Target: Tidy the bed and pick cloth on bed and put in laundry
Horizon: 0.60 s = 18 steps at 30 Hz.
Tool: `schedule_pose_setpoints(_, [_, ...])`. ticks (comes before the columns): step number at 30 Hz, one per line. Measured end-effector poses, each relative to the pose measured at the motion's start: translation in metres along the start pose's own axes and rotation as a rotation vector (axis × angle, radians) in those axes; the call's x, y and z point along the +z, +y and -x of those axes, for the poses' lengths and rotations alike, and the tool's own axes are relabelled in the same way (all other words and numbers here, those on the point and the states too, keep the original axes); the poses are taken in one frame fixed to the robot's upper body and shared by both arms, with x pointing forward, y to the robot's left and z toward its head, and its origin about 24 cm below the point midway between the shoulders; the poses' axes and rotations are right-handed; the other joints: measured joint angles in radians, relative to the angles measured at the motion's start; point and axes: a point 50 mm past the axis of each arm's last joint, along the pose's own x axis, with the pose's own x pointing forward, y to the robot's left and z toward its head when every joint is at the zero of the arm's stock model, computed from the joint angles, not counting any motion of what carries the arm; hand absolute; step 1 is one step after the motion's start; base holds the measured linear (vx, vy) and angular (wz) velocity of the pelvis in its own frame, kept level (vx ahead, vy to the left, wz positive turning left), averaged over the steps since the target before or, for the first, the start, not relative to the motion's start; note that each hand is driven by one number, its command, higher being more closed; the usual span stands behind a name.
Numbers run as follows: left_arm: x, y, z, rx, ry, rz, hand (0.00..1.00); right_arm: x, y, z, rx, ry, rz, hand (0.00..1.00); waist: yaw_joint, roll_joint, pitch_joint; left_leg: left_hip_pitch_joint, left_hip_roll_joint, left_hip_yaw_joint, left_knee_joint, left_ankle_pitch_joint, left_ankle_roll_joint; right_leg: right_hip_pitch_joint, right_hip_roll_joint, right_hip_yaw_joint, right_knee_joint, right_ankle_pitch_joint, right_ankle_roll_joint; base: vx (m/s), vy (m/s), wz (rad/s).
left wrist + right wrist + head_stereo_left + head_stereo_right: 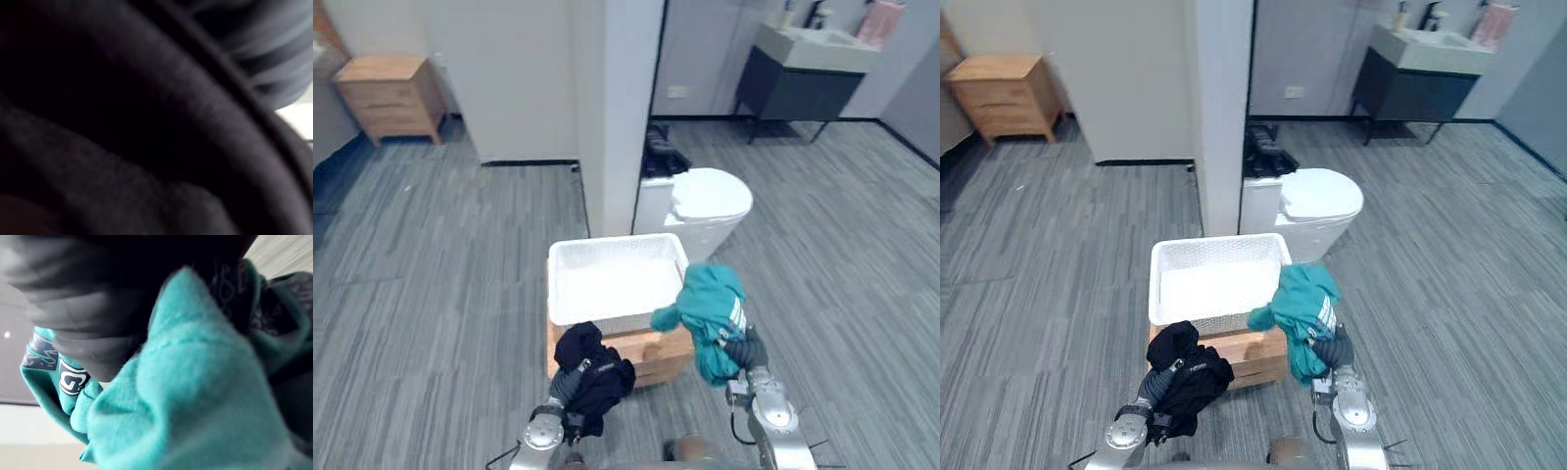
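Note:
A white laundry basket (612, 247) sits on a low wooden stand (656, 351) right in front of me, with nothing showing inside it. My left hand (570, 382) is at the stand's near left corner, shut on a bunched black cloth (597, 377) held off the floor. That dark fabric (122, 122) also covers the left wrist view. At the basket's near right corner, my right hand (745, 351) is shut on a teal cloth (710, 304) with a printed patch. The teal cloth (195, 396) hangs beside the hand's dark cover (88, 323), touching the basket's right rim.
A white toilet (705, 201) stands just behind the basket, beside a white wall pillar (617, 108). A wooden nightstand (391, 93) is at the far left and a dark vanity with a sink (803, 73) at the far right. Grey plank floor lies all around.

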Motion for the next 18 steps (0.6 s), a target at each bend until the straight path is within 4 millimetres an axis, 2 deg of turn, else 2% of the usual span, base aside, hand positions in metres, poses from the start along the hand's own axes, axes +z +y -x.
schedule_pose_setpoints(1, [-0.002,-0.003,0.002,-0.005,0.005,0.009,1.00,0.007,-0.001,-0.005,0.003,-0.027,0.011,1.00,0.007,0.026,0.001,-0.001,0.008,0.007,-0.011,0.005,-0.002,0.008,0.009,0.001,-0.027,0.012,0.006,0.01,-0.051,0.05])
schedule_pose_setpoints(3, [-0.007,-0.005,0.005,-0.008,0.021,0.019,1.00,0.024,-0.003,-0.016,0.007,-0.093,0.028,1.00,0.027,0.058,0.002,0.000,0.021,0.027,-0.030,0.014,-0.005,0.016,0.022,0.006,-0.077,0.047,0.004,-0.02,-0.027,-0.26])
schedule_pose_setpoints(4, [-0.008,-0.005,0.005,-0.010,0.023,0.018,1.00,0.040,-0.001,-0.023,0.003,-0.155,0.024,1.00,0.027,0.065,0.002,-0.002,0.030,0.034,-0.044,0.019,-0.012,0.021,0.031,0.010,-0.111,0.068,0.005,-0.01,-0.033,-0.24])
schedule_pose_setpoints(6, [-0.007,-0.005,0.005,-0.010,0.018,0.018,1.00,0.055,0.000,-0.027,0.003,-0.215,0.023,1.00,0.025,0.067,0.001,0.000,0.034,0.038,-0.059,0.024,-0.018,0.024,0.036,0.012,-0.132,0.081,0.003,-0.01,-0.016,-0.12])
schedule_pose_setpoints(8, [-0.005,-0.006,0.004,-0.014,0.010,0.016,1.00,0.073,0.000,-0.032,0.006,-0.285,0.031,1.00,0.024,0.049,0.002,0.001,0.034,0.050,-0.086,0.041,-0.013,0.025,0.040,0.021,-0.166,0.100,0.009,-0.01,0.004,-0.13])
schedule_pose_setpoints(11, [-0.002,-0.010,0.003,-0.039,-0.002,-0.001,1.00,0.089,0.000,-0.040,0.018,-0.340,0.053,1.00,0.023,0.036,0.002,0.000,0.029,0.064,-0.116,0.052,-0.008,0.024,0.033,0.032,-0.193,0.122,0.012,0.00,0.032,-0.12])
schedule_pose_setpoints(13, [0.001,-0.012,0.002,-0.045,-0.012,-0.003,1.00,0.104,0.004,-0.047,0.055,-0.391,0.095,1.00,0.023,0.038,0.003,-0.001,0.020,0.069,-0.133,0.059,-0.001,0.016,0.026,0.039,-0.196,0.126,0.015,0.01,0.050,-0.08])
schedule_pose_setpoints(15, [0.007,-0.011,-0.002,-0.038,-0.034,0.000,1.00,0.131,0.018,-0.064,0.122,-0.465,0.156,1.00,0.026,0.044,0.018,-0.031,0.014,0.075,-0.128,0.068,0.008,-0.015,0.023,0.057,-0.196,0.142,0.022,-0.01,0.035,-0.07])
schedule_pose_setpoints(16, [0.010,-0.010,-0.004,-0.036,-0.041,0.003,1.00,0.137,0.022,-0.069,0.134,-0.479,0.169,1.00,0.026,0.047,0.027,-0.038,0.014,0.075,-0.125,0.072,0.010,-0.021,0.022,0.058,-0.196,0.149,0.022,-0.05,0.024,0.04])
schedule_pose_setpoints(18, [0.026,-0.009,-0.010,-0.029,-0.099,0.016,1.00,0.162,0.032,-0.086,0.159,-0.521,0.227,1.00,0.029,0.076,0.072,-0.090,0.013,0.057,-0.111,0.076,0.013,-0.056,0.018,0.056,-0.197,0.175,0.029,-0.07,0.028,0.19])
